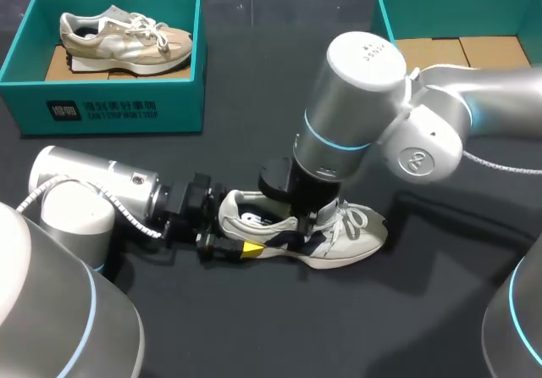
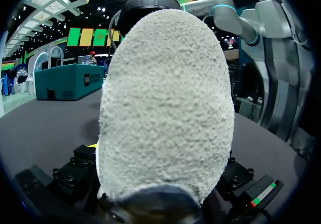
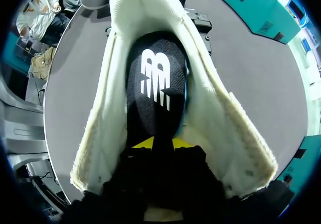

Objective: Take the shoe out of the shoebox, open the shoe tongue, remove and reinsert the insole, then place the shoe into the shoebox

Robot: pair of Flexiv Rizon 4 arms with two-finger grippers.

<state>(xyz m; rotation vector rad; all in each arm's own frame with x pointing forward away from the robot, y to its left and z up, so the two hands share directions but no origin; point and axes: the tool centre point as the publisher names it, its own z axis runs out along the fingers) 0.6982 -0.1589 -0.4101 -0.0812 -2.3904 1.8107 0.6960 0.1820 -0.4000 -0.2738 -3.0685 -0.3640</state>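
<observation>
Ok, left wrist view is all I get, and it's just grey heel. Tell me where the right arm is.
Observer: Head view has the right arm over the shoe, its pincer down in the opening.
Operator: Report the insole.
Observer: Right wrist view shows the black insole inside the shoe, ahead of that pincer.
Operator: Now the box.
Observer: The back left shoebox holds a second shoe.

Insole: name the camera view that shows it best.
Right wrist view: the black insole with its white logo fills the shoe opening just ahead of the right gripper. Head view gives only a small glimpse inside the collar. Left wrist view is blocked by the shoe's heel, so no insole there.
</observation>
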